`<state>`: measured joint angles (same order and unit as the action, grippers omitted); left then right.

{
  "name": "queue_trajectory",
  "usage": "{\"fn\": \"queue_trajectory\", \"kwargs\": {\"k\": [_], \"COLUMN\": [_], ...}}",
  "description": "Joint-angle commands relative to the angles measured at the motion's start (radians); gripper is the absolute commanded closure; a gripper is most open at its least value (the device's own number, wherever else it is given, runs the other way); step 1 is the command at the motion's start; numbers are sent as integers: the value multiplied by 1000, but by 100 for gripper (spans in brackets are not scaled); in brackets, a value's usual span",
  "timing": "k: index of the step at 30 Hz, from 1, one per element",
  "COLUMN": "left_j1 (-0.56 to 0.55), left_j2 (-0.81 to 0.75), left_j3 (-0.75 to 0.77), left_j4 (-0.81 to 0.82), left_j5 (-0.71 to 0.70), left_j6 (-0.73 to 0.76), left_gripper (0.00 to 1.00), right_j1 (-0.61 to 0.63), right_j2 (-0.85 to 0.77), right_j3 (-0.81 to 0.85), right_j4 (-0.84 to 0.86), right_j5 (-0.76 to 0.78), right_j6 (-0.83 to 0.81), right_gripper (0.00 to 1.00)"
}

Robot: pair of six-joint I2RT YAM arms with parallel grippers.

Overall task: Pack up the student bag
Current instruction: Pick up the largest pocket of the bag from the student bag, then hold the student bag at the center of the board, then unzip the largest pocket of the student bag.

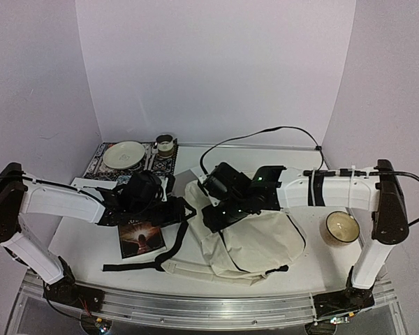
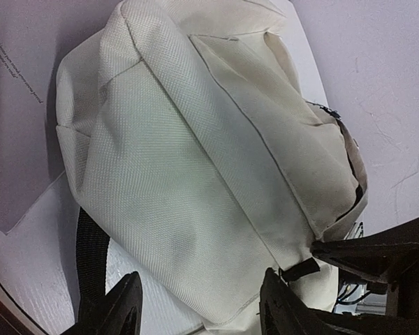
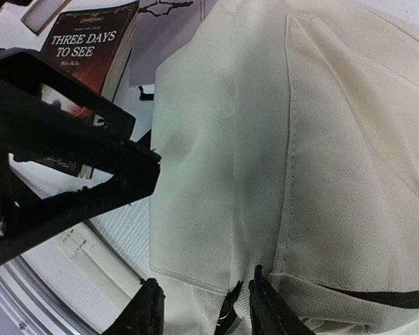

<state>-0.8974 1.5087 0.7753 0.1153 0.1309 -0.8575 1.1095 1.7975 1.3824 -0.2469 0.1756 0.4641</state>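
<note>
The student bag (image 1: 255,244) is a cream fabric backpack with black straps, lying flat on the table in front of the right arm. It fills the left wrist view (image 2: 195,153) and the right wrist view (image 3: 321,153). My left gripper (image 1: 176,206) is open at the bag's left end, its fingers (image 2: 119,307) apart just above the fabric. My right gripper (image 1: 215,211) is open over the bag's upper left corner. A small black zipper pull (image 3: 230,310) lies between its fingers (image 3: 269,307). Neither gripper holds anything.
A dark book (image 1: 141,237), titled "Three Days to See" (image 3: 91,49), lies left of the bag under the left arm. A plate (image 1: 123,154) and a cup (image 1: 165,145) sit on a patterned mat at the back left. A bowl stands at the right.
</note>
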Motion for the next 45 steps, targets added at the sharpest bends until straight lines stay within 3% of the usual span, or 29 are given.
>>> {"fn": "queue_trajectory", "kwargs": {"k": [1,10,15,29,32,34,37,45], "left_j1": [3,3,0,-38,-38,-37,-16,89], "left_j2": [5,4,25,151,162,163,163,194], "left_j3": [-5,-6,1,81,112,133,159,237], "left_j4": [40,41,42,51,54,53,53,38], "left_j5": [15,24,35,70,67,57,51,79], "left_j6": [-3,-3,-8,-31,-16,4,25,90], "left_gripper": [42,42,41,42,55,77,98,100], "right_j1": [3,3,3,3,3,3,3,3], "right_j2": [47,82,46,-189,-220,-243,-281,-409], "right_j3": [47,47,18,-141,-176,-204,-243,-354], "right_j4": [-63,-92,-94,-8,4,8,11,5], "right_j5": [77,156,131,-44,-75,-104,-143,-236], "right_j6": [27,18,7,-53,-62,-66,-67,-62], "right_gripper": [60,71,99,100,100,100,100,100]}}
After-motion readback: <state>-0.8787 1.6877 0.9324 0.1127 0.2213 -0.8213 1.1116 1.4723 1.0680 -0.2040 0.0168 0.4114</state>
